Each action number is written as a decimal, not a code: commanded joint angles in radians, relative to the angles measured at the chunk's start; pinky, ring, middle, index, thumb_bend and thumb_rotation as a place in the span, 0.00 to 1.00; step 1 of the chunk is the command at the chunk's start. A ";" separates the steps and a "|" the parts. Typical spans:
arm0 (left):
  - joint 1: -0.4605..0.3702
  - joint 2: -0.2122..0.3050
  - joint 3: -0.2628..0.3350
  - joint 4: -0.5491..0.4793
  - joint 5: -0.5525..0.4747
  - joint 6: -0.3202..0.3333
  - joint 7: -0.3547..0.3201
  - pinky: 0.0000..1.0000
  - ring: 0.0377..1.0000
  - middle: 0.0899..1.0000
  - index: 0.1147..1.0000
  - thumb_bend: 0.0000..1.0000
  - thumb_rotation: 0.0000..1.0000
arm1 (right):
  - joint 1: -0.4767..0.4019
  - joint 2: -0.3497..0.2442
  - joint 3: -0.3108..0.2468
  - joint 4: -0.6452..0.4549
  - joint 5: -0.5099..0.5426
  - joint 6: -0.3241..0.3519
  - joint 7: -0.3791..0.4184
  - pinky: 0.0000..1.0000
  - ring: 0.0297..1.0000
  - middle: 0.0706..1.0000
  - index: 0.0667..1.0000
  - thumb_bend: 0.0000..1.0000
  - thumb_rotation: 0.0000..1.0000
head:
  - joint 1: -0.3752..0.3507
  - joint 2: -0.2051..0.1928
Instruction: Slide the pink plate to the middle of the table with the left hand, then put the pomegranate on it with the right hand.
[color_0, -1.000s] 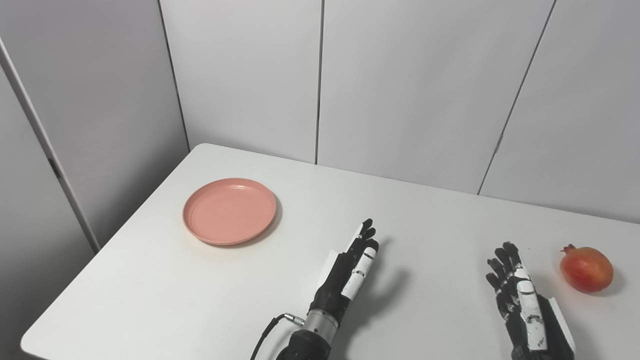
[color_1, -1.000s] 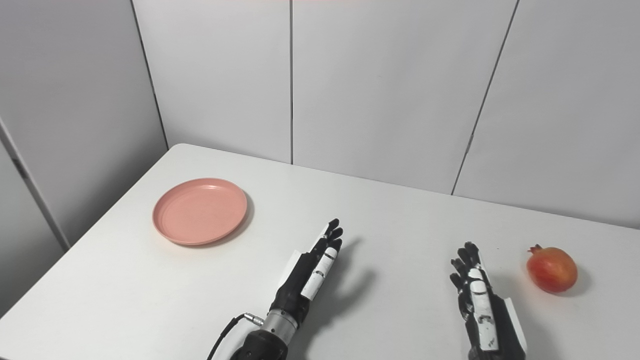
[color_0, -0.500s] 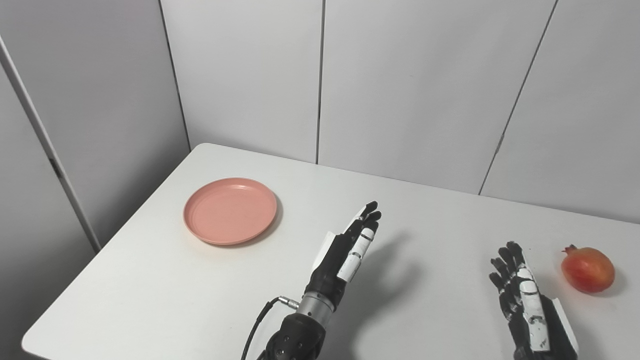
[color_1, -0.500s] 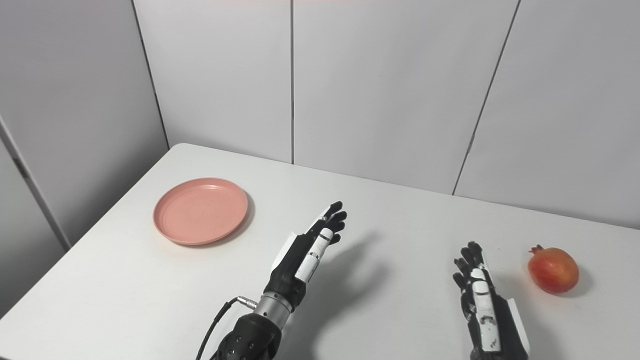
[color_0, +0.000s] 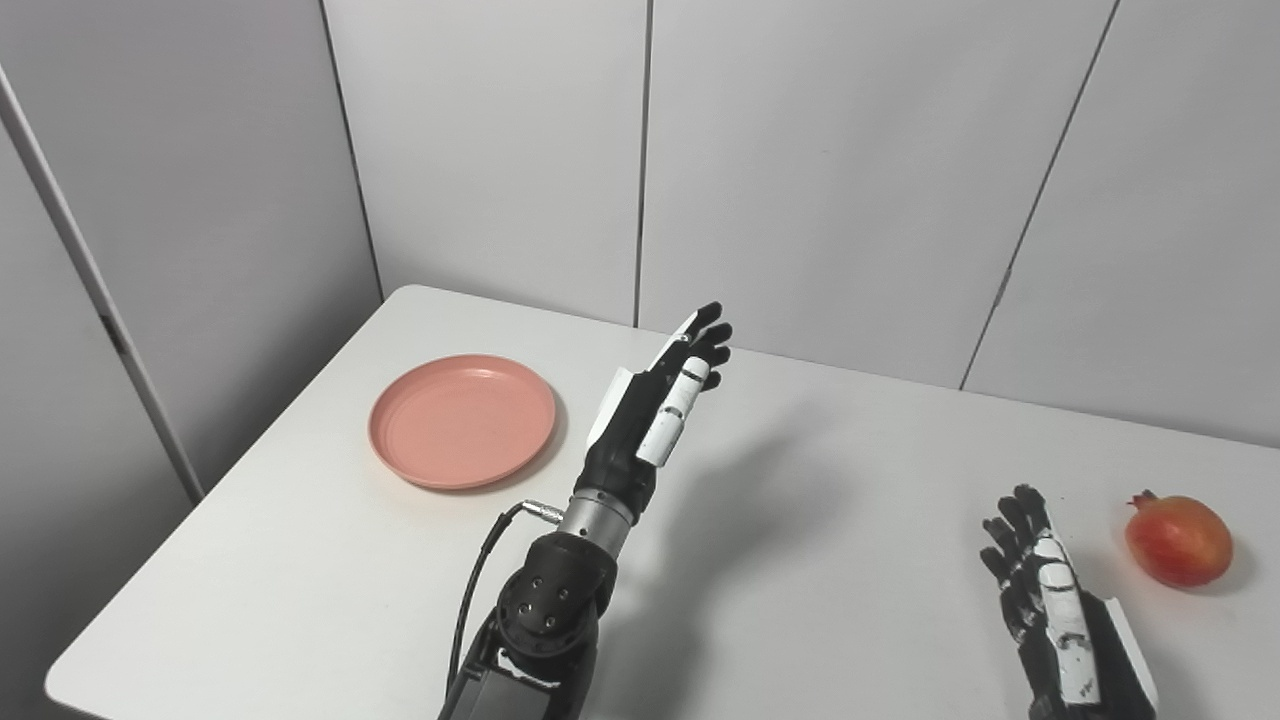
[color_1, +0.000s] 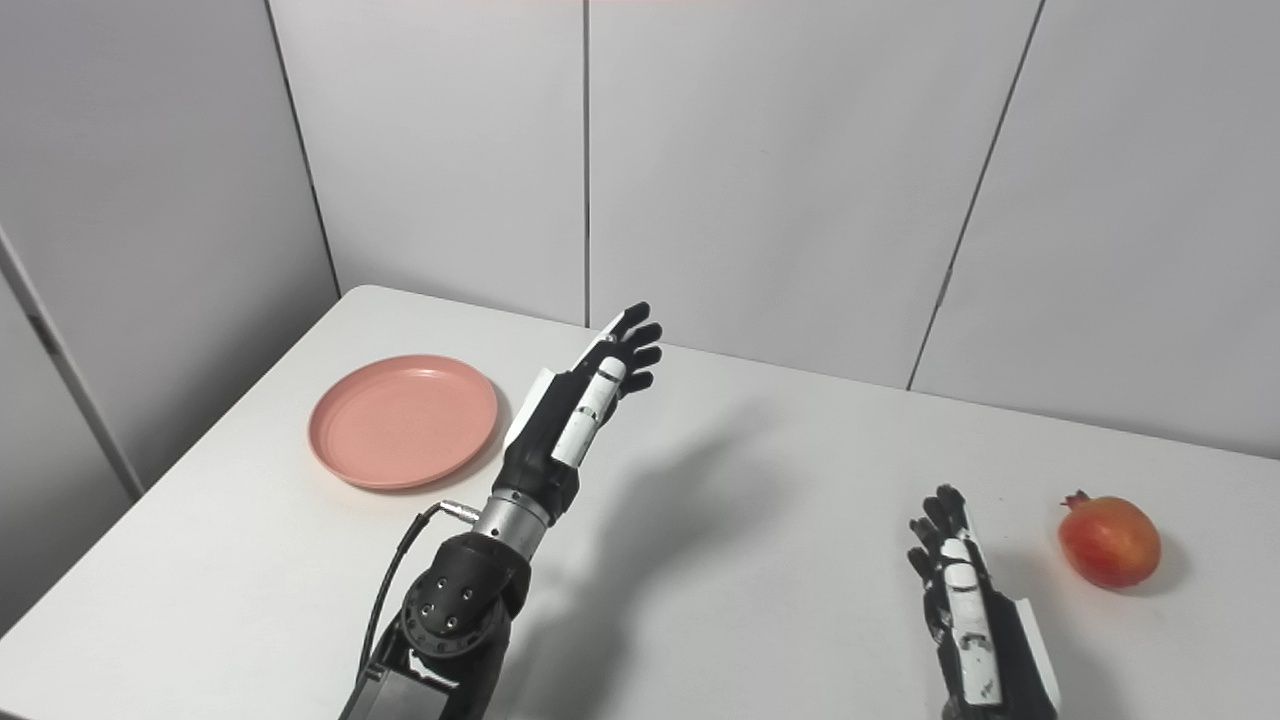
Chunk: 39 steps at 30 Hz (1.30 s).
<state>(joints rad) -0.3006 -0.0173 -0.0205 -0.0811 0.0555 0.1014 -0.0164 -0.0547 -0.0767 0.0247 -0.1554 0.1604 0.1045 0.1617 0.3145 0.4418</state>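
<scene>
A pink plate (color_0: 461, 420) lies flat on the white table (color_0: 820, 500), toward its far left. My left hand (color_0: 655, 405) is raised above the table just right of the plate, fingers stretched out and apart, holding nothing. A red pomegranate (color_0: 1178, 541) rests near the table's right side. My right hand (color_0: 1045, 590) sits low at the bottom right, left of the fruit and apart from it, open with fingers spread.
Grey wall panels (color_0: 820, 170) close off the back and left of the table. The table's left edge (color_0: 220, 470) runs left of the plate. A black cable (color_0: 480, 590) loops from the left wrist.
My left hand has swung up and leftward, toward the plate. The right hand, plate and pomegranate have stayed put.
</scene>
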 joint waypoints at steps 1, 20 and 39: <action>-0.072 0.023 0.026 -0.051 -0.016 -0.012 0.006 0.91 0.91 0.93 0.92 0.42 1.00 | -0.029 0.004 -0.007 -0.025 0.011 -0.009 -0.002 1.00 1.00 1.00 1.00 0.11 1.00 | 0.001 0.001; -0.157 0.197 0.224 -0.087 -0.095 0.047 0.024 0.93 0.92 0.92 0.90 0.43 1.00 | -0.028 0.001 -0.007 -0.019 0.019 -0.016 0.004 1.00 1.00 1.00 1.00 0.12 1.00 | 0.013 -0.003; -0.148 0.270 0.385 -0.119 -0.232 0.154 0.069 0.92 0.92 0.92 0.89 0.34 1.00 | -0.030 -0.021 -0.014 -0.035 0.039 0.008 0.013 1.00 1.00 1.00 1.00 0.11 1.00 | 0.062 -0.010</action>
<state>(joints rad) -0.4077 0.2250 0.3548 -0.1672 -0.1597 0.2568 0.0433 -0.0547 -0.0919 0.0164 -0.1529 0.1864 0.1069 0.1642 0.3758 0.4310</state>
